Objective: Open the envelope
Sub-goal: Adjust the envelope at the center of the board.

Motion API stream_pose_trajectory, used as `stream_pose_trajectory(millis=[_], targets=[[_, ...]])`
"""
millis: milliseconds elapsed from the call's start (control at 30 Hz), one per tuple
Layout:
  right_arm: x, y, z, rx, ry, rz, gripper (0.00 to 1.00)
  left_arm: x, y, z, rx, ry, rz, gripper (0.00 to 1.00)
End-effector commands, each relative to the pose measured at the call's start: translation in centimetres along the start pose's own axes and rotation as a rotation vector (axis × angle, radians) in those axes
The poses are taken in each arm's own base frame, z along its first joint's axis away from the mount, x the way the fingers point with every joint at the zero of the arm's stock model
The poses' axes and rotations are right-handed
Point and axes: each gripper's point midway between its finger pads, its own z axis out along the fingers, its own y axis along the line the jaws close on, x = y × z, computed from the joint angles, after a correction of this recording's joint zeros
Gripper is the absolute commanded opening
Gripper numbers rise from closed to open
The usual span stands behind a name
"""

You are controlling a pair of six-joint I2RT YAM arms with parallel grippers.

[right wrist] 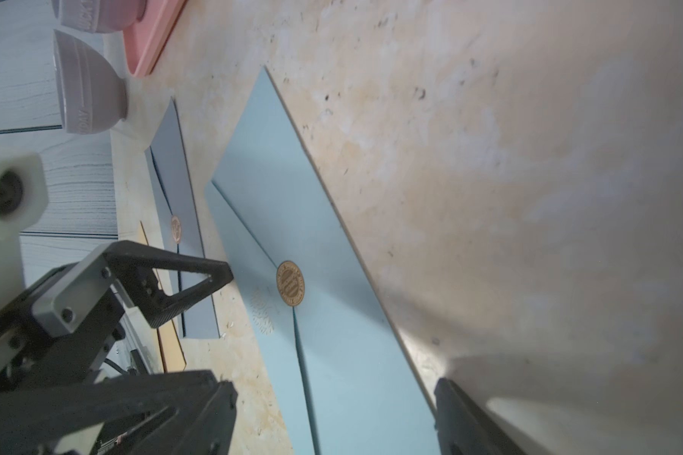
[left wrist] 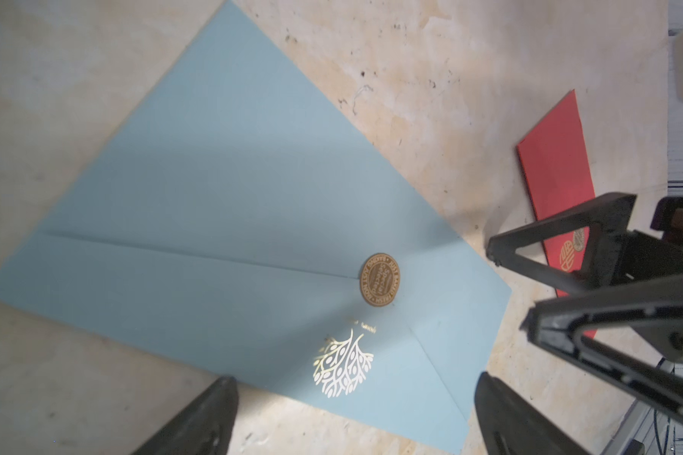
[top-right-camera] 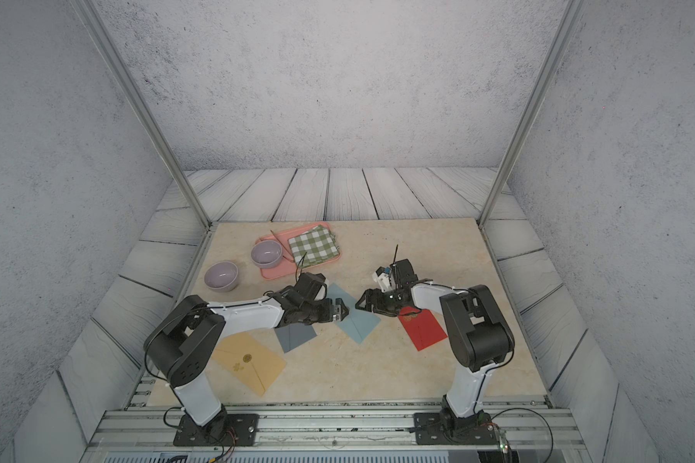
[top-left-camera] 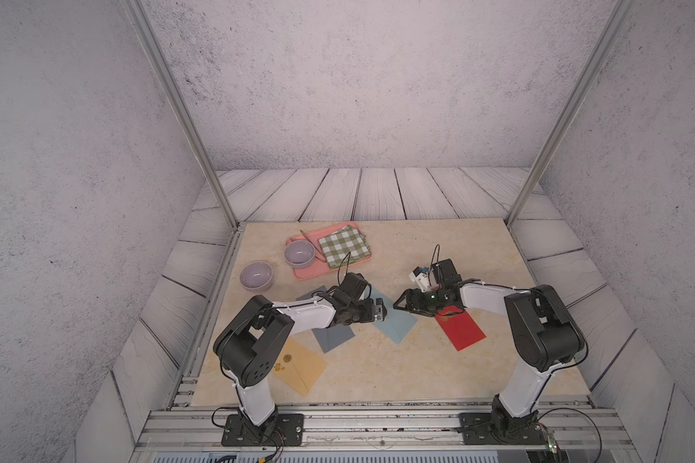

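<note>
Fingers (left wrist: 198,421) on the left gripper (left wrist: 355,378) are spread wide at the left side of the light blue envelope (left wrist: 253,197), right gripper (right wrist: 334,386) spread too, just off its right edge. It lies flat mid-table, gold sticker (left wrist: 380,284) still sealing it, so I'd guess one pins, one peels.

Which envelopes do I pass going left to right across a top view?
yellow envelope → grey envelope → blue envelope → red envelope
</note>
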Motion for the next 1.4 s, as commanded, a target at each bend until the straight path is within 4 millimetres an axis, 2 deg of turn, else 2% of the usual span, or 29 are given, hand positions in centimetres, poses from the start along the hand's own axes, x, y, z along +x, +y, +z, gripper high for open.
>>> stream_pose_trajectory(millis=[0, 133, 333, 467, 767, 1000, 1133, 1233, 1367], targets=[[5.0, -2.3, 0.8, 0.047, 0.113, 0.149, 0.82, 0.3, 0.6, 0.9, -0.013, 0.036, -0.020, 0.99], [6.9, -2.2, 0.4, 0.015, 0.117, 0.179, 0.82, 0.2, 0.4, 1.5, -0.006, 0.059, -0.007, 0.99], [9.1, -1.7, 0.1, -0.054, 0.114, 0.219, 0.81, -0.3, -1.3, 1.8, 0.051, 0.093, 0.046, 0.99], [7.8, -1.9, -0.6, 0.000, 0.067, 0.195, 0.81, -0.7, -0.7, 0.7, 0.006, 0.057, 0.062, 0.99], [3.5, -2.5, -3.6, 0.177, -0.140, 0.145, 0.83, -2.4, 0.8, -3.9, -0.079, -0.149, 0.097, 0.99], [2.6, -2.3, -6.0, 0.235, -0.249, 0.068, 0.83, -3.3, 1.4, -6.1, -0.086, -0.220, 0.118, 0.99], [2.9, -1.9, -5.8, 0.213, -0.226, 0.056, 0.84, -4.2, 2.0, -7.7, -0.044, -0.254, 0.078, 0.99], [3.2, -1.5, -4.7, 0.167, -0.183, 0.074, 0.85, -3.8, 0.4, -7.5, 0.084, -0.234, 0.072, 0.98], [3.9, -0.9, -3.1, 0.097, -0.092, 0.109, 0.82, -3.0, -1.7, -6.4, 0.221, -0.165, 0.047, 0.87]])
